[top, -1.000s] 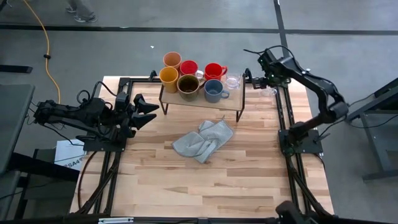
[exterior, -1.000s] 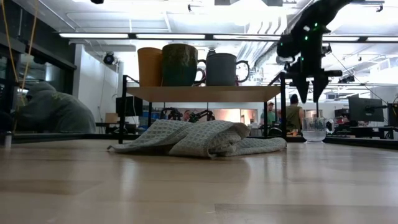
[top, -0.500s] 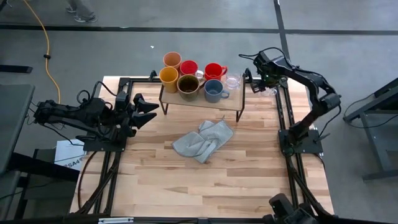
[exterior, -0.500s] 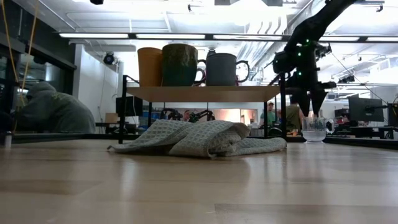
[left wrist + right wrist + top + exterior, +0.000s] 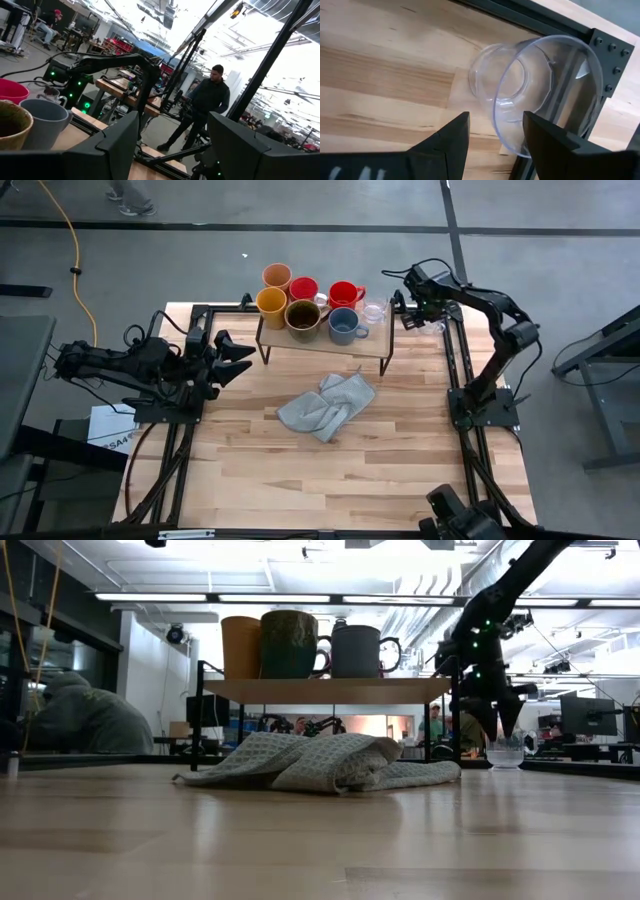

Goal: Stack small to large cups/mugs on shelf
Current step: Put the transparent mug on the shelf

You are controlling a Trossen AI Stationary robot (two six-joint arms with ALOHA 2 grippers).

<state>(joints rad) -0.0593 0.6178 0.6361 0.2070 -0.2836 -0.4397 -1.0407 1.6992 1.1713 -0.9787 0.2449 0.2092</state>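
Observation:
The shelf (image 5: 322, 342) stands at the table's far middle. On it stand a peach tumbler (image 5: 277, 277), two red mugs (image 5: 303, 288), a yellow mug (image 5: 271, 302), a brown mug (image 5: 302, 316), a grey-blue mug (image 5: 343, 326) and a clear glass cup (image 5: 374, 311). A second clear glass cup (image 5: 540, 95) stands on its base on the table, right of the shelf. My right gripper (image 5: 492, 135) is open just above it, its fingers either side of the cup's near wall. My left gripper (image 5: 238, 360) is open and empty, left of the shelf.
A crumpled grey cloth (image 5: 327, 406) lies on the table in front of the shelf. Black frame rails (image 5: 458, 360) run along the table's right and left sides, one right beside the glass cup. A person (image 5: 205, 110) stands in the room beyond the table.
My right gripper has come down and a little toward the shelf, from well above the glass cup on the table to just over its rim. The cups, mugs and cloth have not moved.

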